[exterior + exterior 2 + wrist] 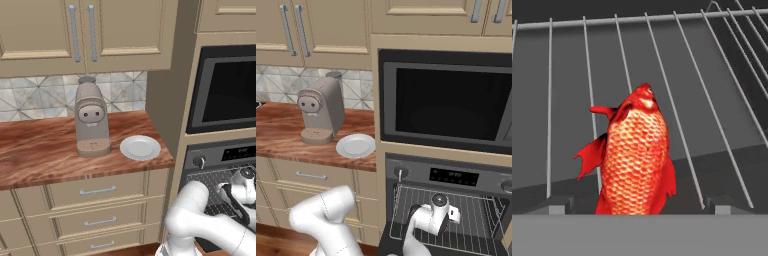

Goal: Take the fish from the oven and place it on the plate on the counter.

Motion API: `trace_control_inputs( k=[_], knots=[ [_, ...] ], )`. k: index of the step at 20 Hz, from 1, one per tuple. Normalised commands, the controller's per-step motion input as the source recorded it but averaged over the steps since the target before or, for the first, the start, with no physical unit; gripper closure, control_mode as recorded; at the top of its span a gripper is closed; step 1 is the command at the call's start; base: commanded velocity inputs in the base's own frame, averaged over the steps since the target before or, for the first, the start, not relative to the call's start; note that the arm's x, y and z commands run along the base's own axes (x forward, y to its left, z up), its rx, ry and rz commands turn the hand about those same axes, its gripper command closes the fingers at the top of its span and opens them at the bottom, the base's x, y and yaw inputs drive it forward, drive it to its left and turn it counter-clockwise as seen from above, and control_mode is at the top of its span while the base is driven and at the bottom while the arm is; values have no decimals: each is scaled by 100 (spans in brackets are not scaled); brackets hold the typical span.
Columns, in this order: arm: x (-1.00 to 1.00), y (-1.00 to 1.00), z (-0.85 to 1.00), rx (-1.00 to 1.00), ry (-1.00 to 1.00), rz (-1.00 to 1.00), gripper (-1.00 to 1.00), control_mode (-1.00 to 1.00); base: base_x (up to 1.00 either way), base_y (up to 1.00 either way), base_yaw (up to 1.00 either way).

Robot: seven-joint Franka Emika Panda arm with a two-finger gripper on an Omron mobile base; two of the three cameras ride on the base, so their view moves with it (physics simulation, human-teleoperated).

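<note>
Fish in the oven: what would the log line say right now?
gripper: open, straddling fish | fish: on oven rack, not grasped | plate: empty

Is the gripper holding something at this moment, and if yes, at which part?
Nothing is held. The gripper is open, its fingertips standing on either side of the fish, which lies on the oven's wire rack.

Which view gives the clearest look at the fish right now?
The hand view: the fish lies large and centred on the wire rack, scales and fins clear, between the open claw's fingertips. In both base views the arm blocks the spot where it lies.
</note>
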Motion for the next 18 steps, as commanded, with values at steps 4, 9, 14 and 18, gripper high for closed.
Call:
trace_control_inputs(
  k=[4, 9, 14, 18],
  knots=[
    [0, 0, -50, 0, 0, 0, -100, -100, 0, 0, 0],
    [0, 0, -36, 0, 0, 0, -100, -100, 0, 0, 0],
    [0, 0, -20, 0, 0, 0, -100, -100, 0, 0, 0],
    [0, 0, -10, 0, 0, 0, 100, -100, 0, 0, 0]
  ],
)
